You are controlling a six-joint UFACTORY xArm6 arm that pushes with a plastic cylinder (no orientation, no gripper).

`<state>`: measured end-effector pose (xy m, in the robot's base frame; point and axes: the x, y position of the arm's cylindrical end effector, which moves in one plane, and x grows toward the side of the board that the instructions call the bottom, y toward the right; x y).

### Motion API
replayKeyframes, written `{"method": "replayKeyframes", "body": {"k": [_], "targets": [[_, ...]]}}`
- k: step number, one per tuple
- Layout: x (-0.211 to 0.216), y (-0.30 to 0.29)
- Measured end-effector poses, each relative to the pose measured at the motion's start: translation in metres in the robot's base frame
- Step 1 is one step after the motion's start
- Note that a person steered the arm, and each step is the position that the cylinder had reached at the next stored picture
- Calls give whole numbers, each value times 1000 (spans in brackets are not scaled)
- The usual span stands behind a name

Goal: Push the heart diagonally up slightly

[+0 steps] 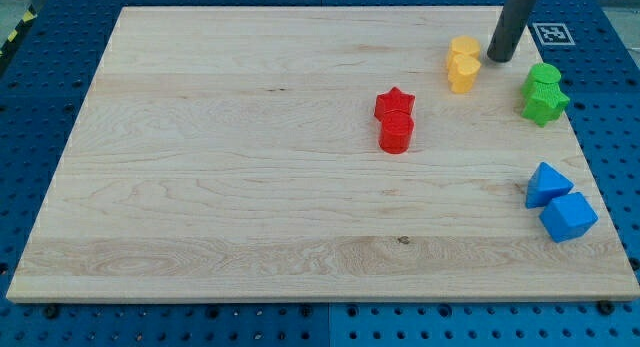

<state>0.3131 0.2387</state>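
Markings: one black-and-white square tag on the blue pegboard at the view's top right; no words readable.

Counter: pale wooden board.

Yellow heart: task item, glossy yellow, lobed outline, touching a yellow hexagon-like block just above it; at the view's upper right.

My tip: dark rod end, just right of the yellow pair, apart from them. No claw fitted, so no open or closed state applies.

Other stock: red star touching red cylinder, centre; two green blocks, right, shapes unclear; blue triangle touching blue cube, lower right.
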Motion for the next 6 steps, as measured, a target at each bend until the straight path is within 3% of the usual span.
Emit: {"method": "replayKeyframes", "body": {"k": [1,2,6], "targets": [[40,-12],[45,-50],[29,-54]]}}
